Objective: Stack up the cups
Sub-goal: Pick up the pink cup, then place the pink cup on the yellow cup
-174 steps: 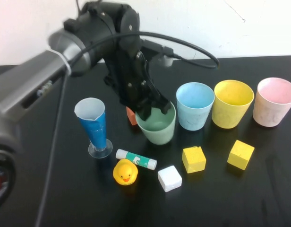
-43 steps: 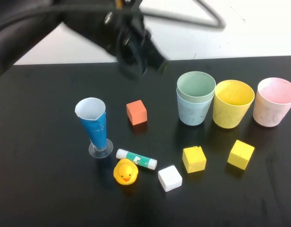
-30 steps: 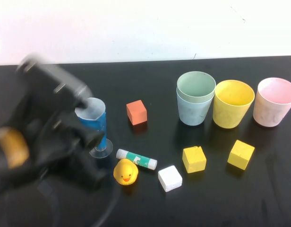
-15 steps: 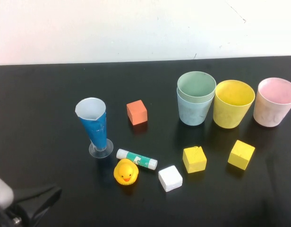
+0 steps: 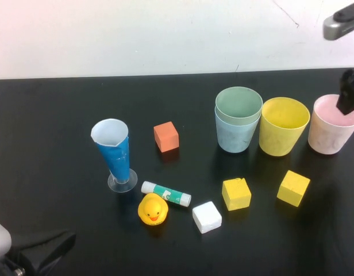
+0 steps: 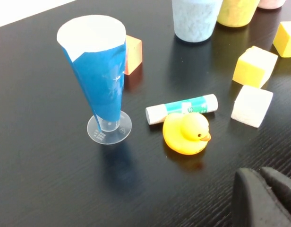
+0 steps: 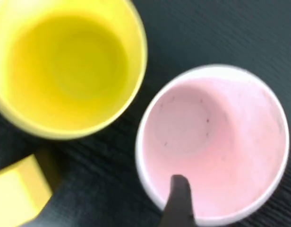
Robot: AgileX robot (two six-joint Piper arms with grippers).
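The green cup point(image 5: 238, 102) sits nested inside the light blue cup point(image 5: 235, 140) at the back. The yellow cup point(image 5: 283, 127) stands next to them on the right, and the pink cup point(image 5: 330, 127) at the far right. My right gripper point(image 5: 348, 98) hovers over the pink cup's point(image 7: 216, 142) far-right rim, open. One finger point(image 7: 179, 201) shows just inside that rim, and the other is out of frame. The yellow cup point(image 7: 65, 66) is beside it. My left gripper point(image 5: 42, 248) is shut and empty, low at the near left corner, its fingers point(image 6: 261, 198) pressed together.
A tall blue cone cup point(image 5: 115, 150) on a clear base stands left of centre. An orange cube point(image 5: 166, 136) lies left of the nested cups; a glue stick point(image 5: 165, 193), a rubber duck point(image 5: 152, 209), a white cube point(image 5: 206, 217) and two yellow cubes point(image 5: 236, 193) point(image 5: 293, 187) lie in front of the cups.
My left arm set the green cup into the blue one and drew back to the near left corner. My right gripper has come in over the pink cup.
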